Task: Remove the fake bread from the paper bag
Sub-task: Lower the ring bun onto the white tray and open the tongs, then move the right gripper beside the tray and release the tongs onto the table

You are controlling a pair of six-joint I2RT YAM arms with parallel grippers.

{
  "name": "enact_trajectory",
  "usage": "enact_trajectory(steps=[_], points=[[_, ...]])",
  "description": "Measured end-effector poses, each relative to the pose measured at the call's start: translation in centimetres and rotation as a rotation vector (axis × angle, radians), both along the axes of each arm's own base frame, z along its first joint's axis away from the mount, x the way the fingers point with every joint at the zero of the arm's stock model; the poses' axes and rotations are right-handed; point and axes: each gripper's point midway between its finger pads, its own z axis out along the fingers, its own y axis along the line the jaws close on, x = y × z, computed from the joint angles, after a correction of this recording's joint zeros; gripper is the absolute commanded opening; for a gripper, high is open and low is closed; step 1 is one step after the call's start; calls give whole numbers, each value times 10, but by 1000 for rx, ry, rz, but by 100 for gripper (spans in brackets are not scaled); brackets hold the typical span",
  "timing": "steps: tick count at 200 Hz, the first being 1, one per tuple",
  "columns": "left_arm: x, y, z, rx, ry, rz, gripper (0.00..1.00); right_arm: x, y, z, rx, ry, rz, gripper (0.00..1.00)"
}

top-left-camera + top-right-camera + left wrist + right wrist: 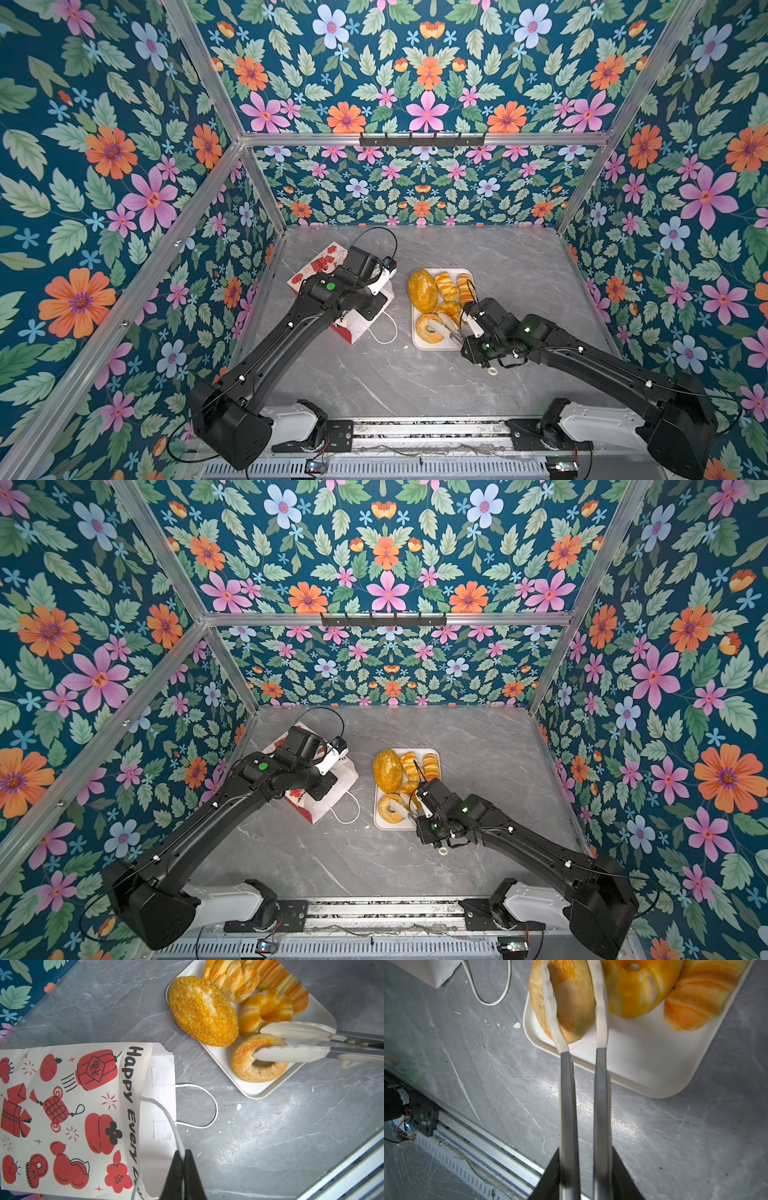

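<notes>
Paper bag mostly under left arm

- A grey marble-look tabletop, veined in white, forms the floor of the booth in both top views.
- Floral wallpaper with pink, orange and pale-blue blooms and green leaves on deep teal covers the walls behind and to both sides of the tabletop.
- Aluminium frame bars rise from the tabletop's far corners and cross above its far edge.
- A black hook rail sits on that crossbar, above the tabletop's far edge.
- A metal rail and a slotted grille line the tabletop's near edge.
- Light leaves a bright glare on the tabletop.
</notes>
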Motion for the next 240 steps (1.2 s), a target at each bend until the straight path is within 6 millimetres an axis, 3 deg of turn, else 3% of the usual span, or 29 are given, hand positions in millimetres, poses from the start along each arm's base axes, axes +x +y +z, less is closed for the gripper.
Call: enact_trajectory(steps=[72, 120, 143, 174, 216, 240], points=[[2, -2, 1, -5, -4, -4, 0, 4, -1, 14, 38, -49, -27, 36], [4, -3, 3, -9, -13, -4, 0, 17, -20, 38, 46, -167, -119, 36], [4, -4, 4, -12, -17, -4, 0, 30, -46, 48, 48, -227, -231, 36], [4, -4, 7, -19, -26, -5, 0, 47, -96, 45, 22, -261, -427, 37], [4, -6, 18, -53, -61, -11, 0, 65, -166, 8, -38, -166, -708, 36], [4, -6, 20, -63, -75, -11, 0, 76, -181, -7, -29, -110, -780, 36]])
